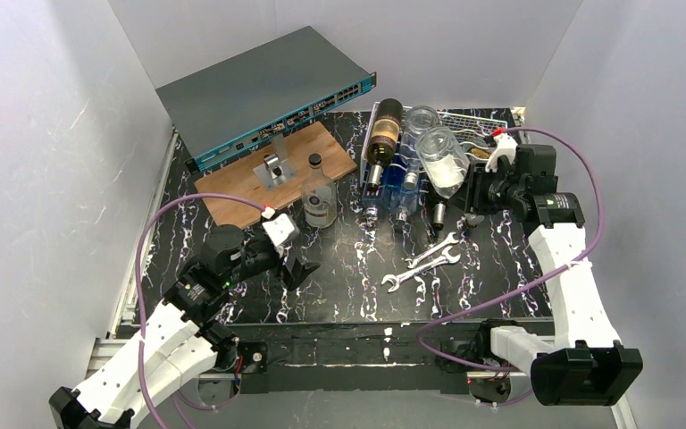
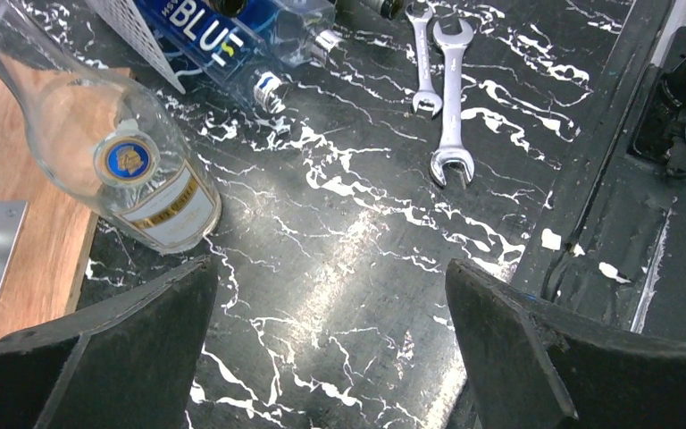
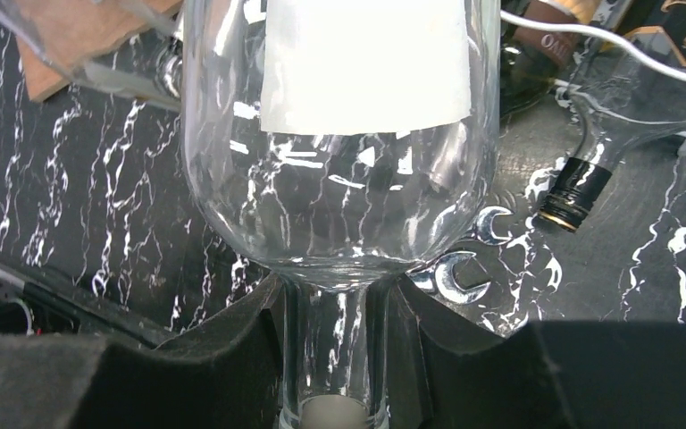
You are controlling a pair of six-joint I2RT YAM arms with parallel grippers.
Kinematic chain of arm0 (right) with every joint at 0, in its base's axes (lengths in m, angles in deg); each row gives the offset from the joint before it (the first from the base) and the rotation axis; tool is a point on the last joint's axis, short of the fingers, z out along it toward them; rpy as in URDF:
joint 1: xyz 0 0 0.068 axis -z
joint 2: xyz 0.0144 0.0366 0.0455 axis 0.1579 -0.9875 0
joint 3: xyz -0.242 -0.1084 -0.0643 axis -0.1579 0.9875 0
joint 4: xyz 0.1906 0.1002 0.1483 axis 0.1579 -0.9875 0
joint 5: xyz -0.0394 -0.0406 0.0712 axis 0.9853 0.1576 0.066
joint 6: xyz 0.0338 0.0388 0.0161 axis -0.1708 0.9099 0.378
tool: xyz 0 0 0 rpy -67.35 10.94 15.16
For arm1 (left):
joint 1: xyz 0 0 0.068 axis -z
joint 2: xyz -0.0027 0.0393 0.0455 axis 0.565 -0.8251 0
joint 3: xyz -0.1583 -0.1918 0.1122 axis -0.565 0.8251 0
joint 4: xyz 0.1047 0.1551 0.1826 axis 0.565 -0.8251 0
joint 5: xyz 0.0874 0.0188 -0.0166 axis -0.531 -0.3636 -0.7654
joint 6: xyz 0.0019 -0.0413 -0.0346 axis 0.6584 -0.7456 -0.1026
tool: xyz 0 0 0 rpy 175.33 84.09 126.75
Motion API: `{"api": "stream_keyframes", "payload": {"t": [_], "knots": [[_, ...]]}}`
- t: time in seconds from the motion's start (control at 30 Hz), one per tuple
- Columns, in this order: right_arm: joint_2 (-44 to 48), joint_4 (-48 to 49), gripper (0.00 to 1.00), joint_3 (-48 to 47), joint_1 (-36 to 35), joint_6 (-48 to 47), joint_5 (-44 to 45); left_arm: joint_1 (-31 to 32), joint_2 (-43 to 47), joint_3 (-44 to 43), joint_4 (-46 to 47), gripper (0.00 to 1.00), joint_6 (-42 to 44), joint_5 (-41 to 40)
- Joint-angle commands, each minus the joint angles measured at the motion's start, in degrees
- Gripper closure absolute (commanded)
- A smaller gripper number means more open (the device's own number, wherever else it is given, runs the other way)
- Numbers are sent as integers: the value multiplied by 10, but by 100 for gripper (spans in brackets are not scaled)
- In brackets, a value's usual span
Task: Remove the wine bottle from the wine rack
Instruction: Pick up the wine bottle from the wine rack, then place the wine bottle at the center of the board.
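Shine and grain
The clear glass bottle with white paper label (image 3: 339, 206) is smooth, shiny; the black white-veined tabletop (image 2: 348, 259) glossy; the two silver metal wrenches (image 2: 453, 98) polished; the brown wooden board (image 1: 232, 192) matt.

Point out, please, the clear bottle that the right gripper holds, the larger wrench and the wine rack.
clear bottle (image 3: 339, 214): right wrist view, on the glass body below the white label.
larger wrench (image 2: 452, 98): left wrist view, on its mid-shaft.
wine rack (image 1: 482, 117): top view, on its bare far wires.
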Motion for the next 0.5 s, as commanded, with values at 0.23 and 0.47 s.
{"api": "stream_keyframes", "payload": {"t": [0.23,0.47], "knots": [[56,51,99,-51,-33,-117,-138,29,5,7,41,2,36,2],[59,20,99,-35,-72,-172,-158,131,-22,-5,34,2,79,-94]]}}
